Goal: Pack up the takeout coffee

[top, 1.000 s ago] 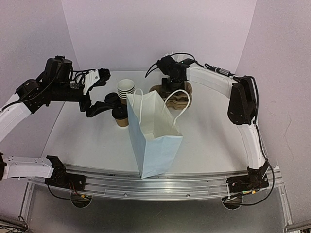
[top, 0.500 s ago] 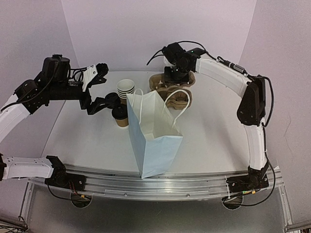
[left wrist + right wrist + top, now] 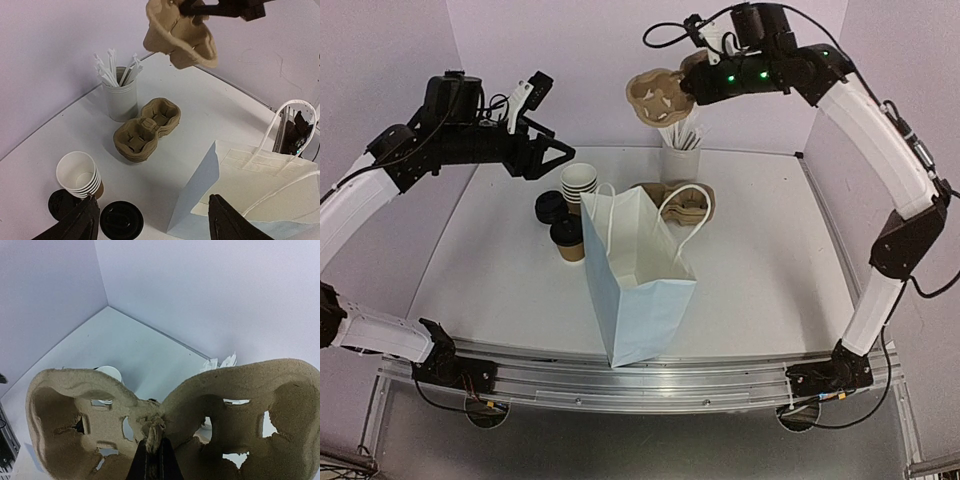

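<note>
The takeout coffee (image 3: 567, 238), a brown paper cup with a black lid, stands on the table left of the open pale blue paper bag (image 3: 635, 275). Its lid shows in the left wrist view (image 3: 121, 220), between my left fingers. My left gripper (image 3: 552, 152) is open and empty, high above the cups (image 3: 152, 212). My right gripper (image 3: 692, 82) is shut on the centre ridge of a brown pulp cup carrier (image 3: 660, 95) and holds it high near the back wall. The carrier fills the right wrist view (image 3: 225, 410), with the jaws pinched on it (image 3: 154, 452).
A nested stack of cups (image 3: 578, 183) and loose black lids (image 3: 548, 206) sit behind the coffee. A stack of pulp carriers (image 3: 685, 200) lies behind the bag, with a white cup of wrapped straws (image 3: 680, 150) at the back. The bag's handles stand up.
My right gripper has lifted one carrier off the stack, up and back towards the wall. My left arm has risen and drawn back from the lids, still open.
</note>
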